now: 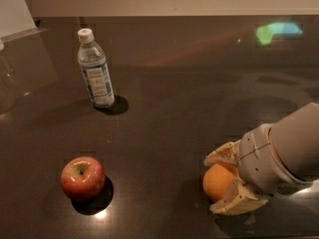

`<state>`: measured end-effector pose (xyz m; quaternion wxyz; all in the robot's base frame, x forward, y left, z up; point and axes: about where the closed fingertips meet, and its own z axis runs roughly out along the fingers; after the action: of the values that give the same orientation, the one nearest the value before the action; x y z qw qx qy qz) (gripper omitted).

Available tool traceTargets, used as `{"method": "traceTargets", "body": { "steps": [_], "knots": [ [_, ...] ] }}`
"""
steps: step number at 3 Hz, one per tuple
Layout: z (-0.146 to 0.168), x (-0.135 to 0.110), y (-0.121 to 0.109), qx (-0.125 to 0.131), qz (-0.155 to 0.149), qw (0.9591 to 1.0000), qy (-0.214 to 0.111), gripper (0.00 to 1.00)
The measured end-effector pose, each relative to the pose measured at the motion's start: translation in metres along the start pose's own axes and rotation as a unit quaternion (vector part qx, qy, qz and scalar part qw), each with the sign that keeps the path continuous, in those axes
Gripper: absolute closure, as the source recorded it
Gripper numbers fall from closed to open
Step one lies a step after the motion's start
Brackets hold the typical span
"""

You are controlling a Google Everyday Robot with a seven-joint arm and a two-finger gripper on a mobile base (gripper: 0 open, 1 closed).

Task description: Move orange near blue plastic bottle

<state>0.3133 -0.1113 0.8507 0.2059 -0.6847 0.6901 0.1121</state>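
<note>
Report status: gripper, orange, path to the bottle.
Gripper bottom right, shut on orange. Blue plastic bottle upright, far left, well apart from it. Red apple front left, off the direct line.
</note>
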Motion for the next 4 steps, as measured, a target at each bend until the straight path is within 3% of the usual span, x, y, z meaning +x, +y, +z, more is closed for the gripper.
{"method": "traceTargets", "body": {
  "steps": [1, 2, 4],
  "knots": [
    [-0.013, -0.009, -0.022, 0.008, 0.005, 0.9999, -0.006, 0.94],
    [-0.017, -0.03, -0.059, 0.018, 0.01, 0.9997, -0.015, 1.0],
    [0.023, -0.087, -0.12, 0.019, 0.018, 0.999, -0.035, 1.0]
  ]
}}
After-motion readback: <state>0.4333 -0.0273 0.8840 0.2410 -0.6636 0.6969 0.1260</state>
